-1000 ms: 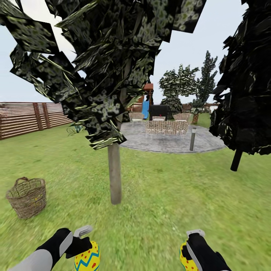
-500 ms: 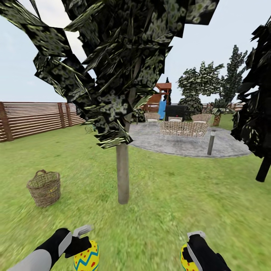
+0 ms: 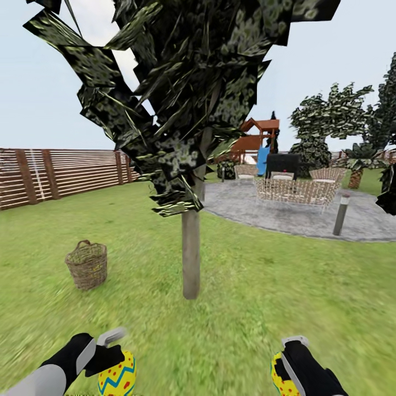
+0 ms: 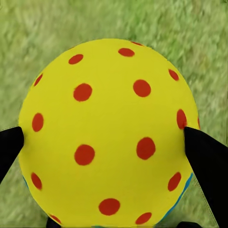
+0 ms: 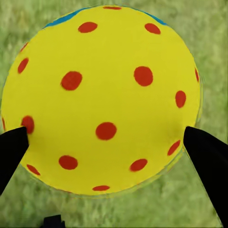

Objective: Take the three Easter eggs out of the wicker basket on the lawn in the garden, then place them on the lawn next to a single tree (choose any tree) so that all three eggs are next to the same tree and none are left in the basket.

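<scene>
wicker basket [image 3: 87, 265] left of tree [image 3: 191, 247] — well apart

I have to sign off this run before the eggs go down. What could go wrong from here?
Each gripper, left and right, pinches a round Easter egg at its sides; one could slip or roll from the tree. With both full, any egg in the wicker basket may be forgotten.

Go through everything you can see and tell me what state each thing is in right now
Left gripper: shut on an Easter egg.
Right gripper: shut on a second egg.
Wicker basket: upright on the lawn, contents hidden.
Tree: upright, no eggs at its foot.
</scene>
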You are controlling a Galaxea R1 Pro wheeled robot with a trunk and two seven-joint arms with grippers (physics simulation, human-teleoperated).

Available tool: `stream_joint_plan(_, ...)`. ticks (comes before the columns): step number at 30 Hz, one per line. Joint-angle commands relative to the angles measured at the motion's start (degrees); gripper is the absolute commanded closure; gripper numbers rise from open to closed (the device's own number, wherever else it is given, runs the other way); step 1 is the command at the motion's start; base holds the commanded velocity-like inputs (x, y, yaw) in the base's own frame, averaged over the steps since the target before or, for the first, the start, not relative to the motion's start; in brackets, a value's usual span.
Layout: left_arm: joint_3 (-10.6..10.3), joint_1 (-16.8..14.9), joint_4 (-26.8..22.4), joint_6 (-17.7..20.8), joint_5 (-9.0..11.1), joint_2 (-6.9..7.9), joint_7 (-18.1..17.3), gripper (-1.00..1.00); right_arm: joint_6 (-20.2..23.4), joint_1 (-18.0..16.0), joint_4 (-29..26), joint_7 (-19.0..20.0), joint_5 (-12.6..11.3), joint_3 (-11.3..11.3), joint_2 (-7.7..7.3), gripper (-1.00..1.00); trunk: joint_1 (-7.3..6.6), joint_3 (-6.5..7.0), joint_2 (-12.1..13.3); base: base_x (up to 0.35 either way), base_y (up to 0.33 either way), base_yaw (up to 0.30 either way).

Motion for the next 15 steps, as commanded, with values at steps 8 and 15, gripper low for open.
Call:
stream_joint_plan(8,0.2,0.0,0.0,0.4,0.3,-0.17,0.0,1.00,0.4,0.0,-0.1,0.2,0.6,0.1,0.06,1.00,0.01,-0.07,0.0,0.086,-0.325,0.294)
stream_joint_plan(15,0.2,0.0,-0.1,0.4,0.3,-0.12,0.0,1.00,0.4,0.0,-0.1,0.2,0.6,0.1,0.06,1.00,0.01,-0.07,0.0,0.086,-0.325,0.294)
